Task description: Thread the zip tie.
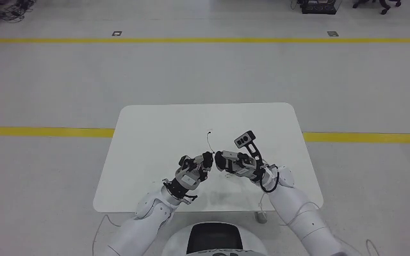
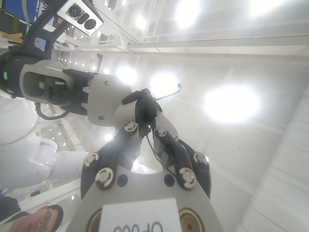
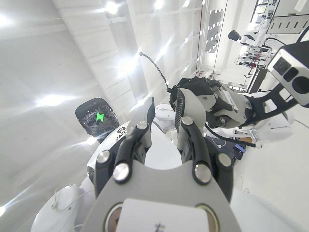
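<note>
The black zip tie (image 2: 169, 94) is pinched between the closed fingers of the left gripper (image 2: 146, 112), raised above the near middle of the white table (image 1: 160, 128). Part of the thin strip runs down between the left gripper's fingers toward its palm. The other part sticks out past the fingertips in a slight curve and ends in a small thicker tip, touching nothing.

The right gripper (image 3: 165, 102) faces the left one, fingertip to fingertip, with its fingers apart and a clear gap between them. One ribbed finger (image 3: 179, 107) sits just beside the spot where the strip leaves the left gripper's grip. I cannot tell whether it touches the strip. From above, both grippers meet over the table's front half.
</note>
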